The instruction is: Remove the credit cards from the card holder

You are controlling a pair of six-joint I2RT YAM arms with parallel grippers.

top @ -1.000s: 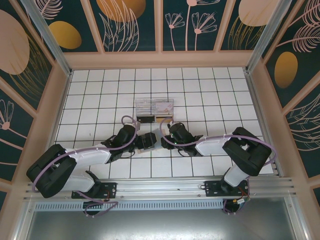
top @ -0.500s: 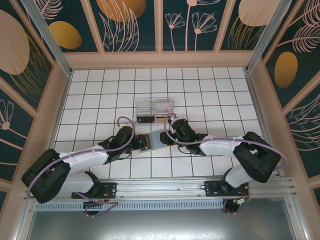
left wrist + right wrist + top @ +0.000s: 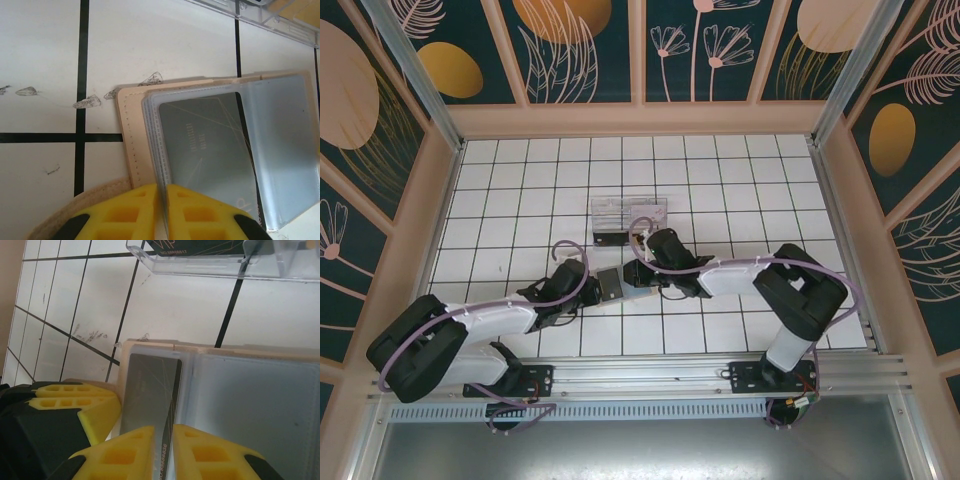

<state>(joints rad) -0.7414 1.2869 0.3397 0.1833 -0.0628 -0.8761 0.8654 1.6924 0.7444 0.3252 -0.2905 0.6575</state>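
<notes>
Yellow-fingered left gripper is pinched shut on a clear sleeve of the card holder, which lies open on the worktop at 6 o'clock of the clear box. The right gripper is slightly open just above the grey card. Risk: the thin grip slips, or the holder drags along with the card.

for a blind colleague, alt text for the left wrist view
The left gripper pinches the edge of a clear sleeve in the open card holder on white tiles. A grey card sits in the sleeve; a clear box lies beyond.
</notes>
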